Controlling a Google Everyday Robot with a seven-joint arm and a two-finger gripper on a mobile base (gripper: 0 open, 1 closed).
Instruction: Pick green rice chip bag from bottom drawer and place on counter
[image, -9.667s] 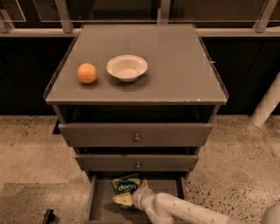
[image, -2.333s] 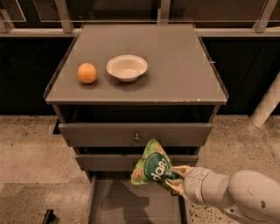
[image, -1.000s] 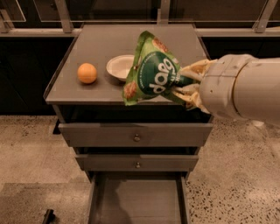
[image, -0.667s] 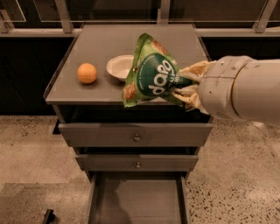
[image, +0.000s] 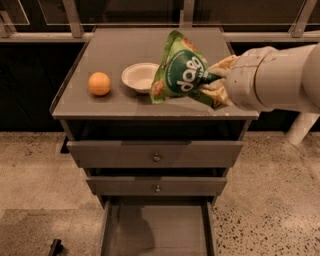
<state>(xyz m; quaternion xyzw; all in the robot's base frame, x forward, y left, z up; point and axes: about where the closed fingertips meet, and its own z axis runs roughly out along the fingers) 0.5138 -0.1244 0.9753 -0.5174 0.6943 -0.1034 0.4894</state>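
Note:
The green rice chip bag (image: 181, 70), crinkly green with a dark green round patch and white letters, hangs tilted over the right half of the counter (image: 125, 105). My gripper (image: 216, 82) comes in from the right on a thick white arm and is shut on the bag's right edge. The bag's lower left corner is well above the counter top, next to the white bowl. The bottom drawer (image: 155, 230) is pulled open below and shows only its bare grey floor.
A white bowl (image: 139, 76) sits mid-counter, partly behind the bag. An orange ball (image: 99, 83) sits on the counter's left side. Two knobbed drawers (image: 156, 157) are slightly open above the bottom one. A speckled floor surrounds the cabinet; a white post (image: 302, 127) stands at right.
The bag was lifted out of the bottom drawer and raised above counter height. In the last second it and the gripper have moved farther in over the counter.

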